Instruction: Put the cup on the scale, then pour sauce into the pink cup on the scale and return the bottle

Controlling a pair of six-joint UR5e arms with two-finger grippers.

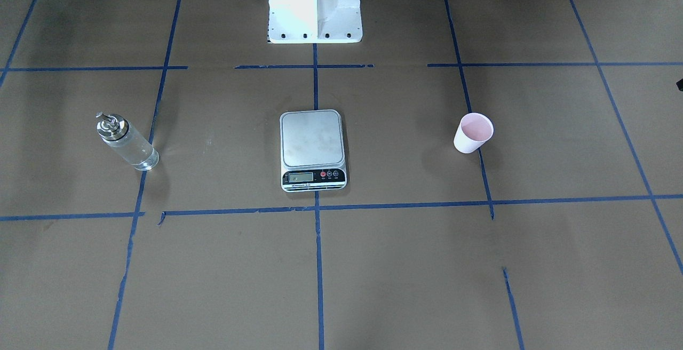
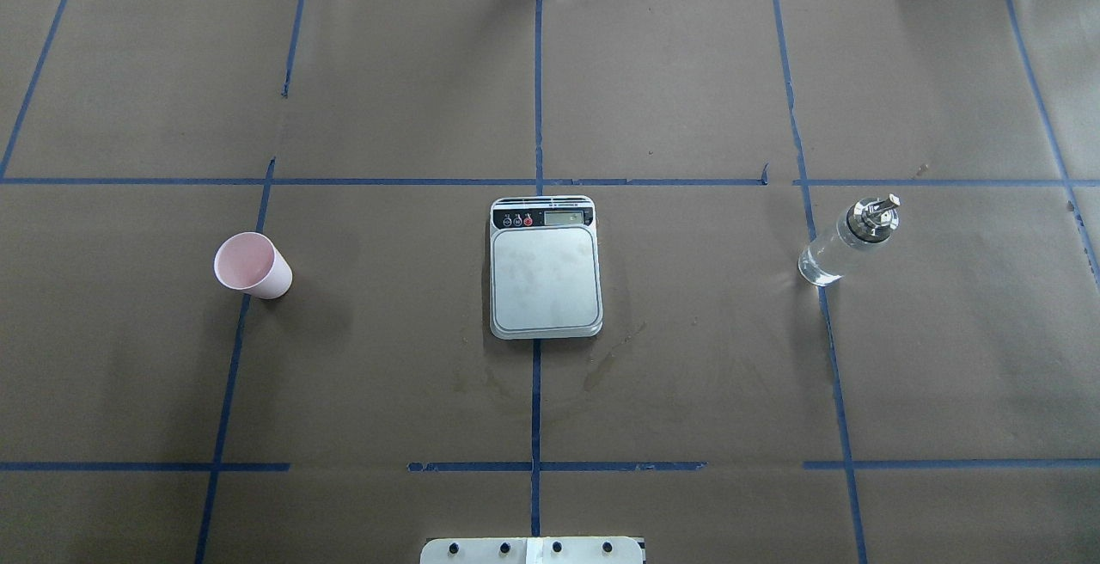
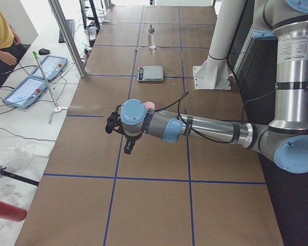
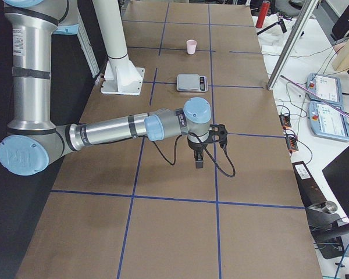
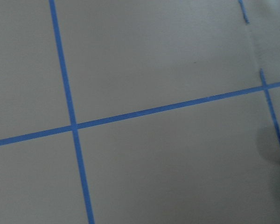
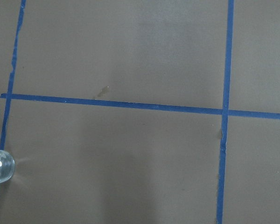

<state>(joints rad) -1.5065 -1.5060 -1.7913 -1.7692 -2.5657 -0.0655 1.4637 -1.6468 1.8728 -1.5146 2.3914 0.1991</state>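
Left arm (image 3: 210,128): reaching level from the right edge of the left-side view toward frame centre, forearm lying horizontal.
Left gripper (image 3: 128,147): hanging downward just left of centre; finger spacing not discernible.
Right arm (image 4: 110,131): stretching level from the left edge of the right-side view toward centre.
Right gripper (image 4: 198,161): pointing downward; finger spacing not discernible.

One cup (image 2: 252,265), one scale (image 2: 545,276), one bottle (image 2: 846,242) and two arms: left arm (image 3: 210,129), right arm (image 4: 113,132).
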